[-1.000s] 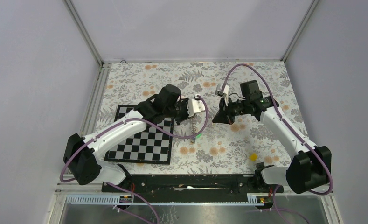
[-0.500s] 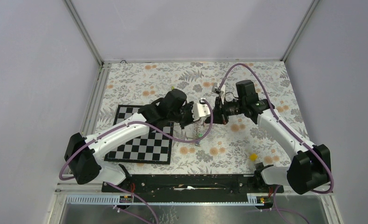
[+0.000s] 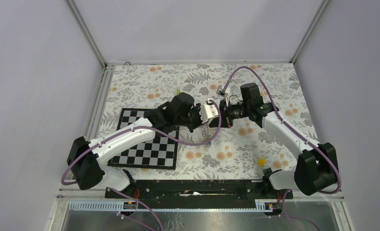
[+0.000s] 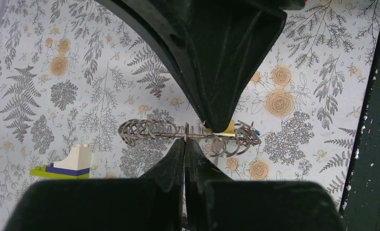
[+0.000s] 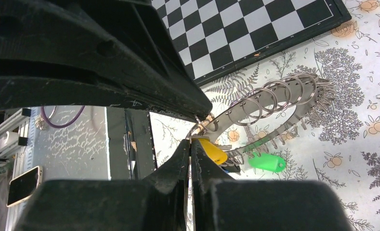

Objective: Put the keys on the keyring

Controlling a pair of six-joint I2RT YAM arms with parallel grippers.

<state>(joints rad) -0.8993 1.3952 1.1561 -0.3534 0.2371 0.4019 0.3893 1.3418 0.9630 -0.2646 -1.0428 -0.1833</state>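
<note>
Left gripper (image 4: 185,140): jaws together, clamped on the rim of the keyring (image 4: 149,130), which sits edge-on above the floral cloth (image 4: 58,57).

Right gripper (image 5: 191,143): jaws pinched, apparently on the yellow key (image 5: 213,152), which touches the ring. The green key (image 5: 267,162) hangs beside it.

Next: hold the ring rigid and feed the key's loop along the wire slowly.

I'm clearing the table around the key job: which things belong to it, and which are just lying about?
Job: keyring, yellow key, green key.
Lying about: chessboard, brick stack.
</note>
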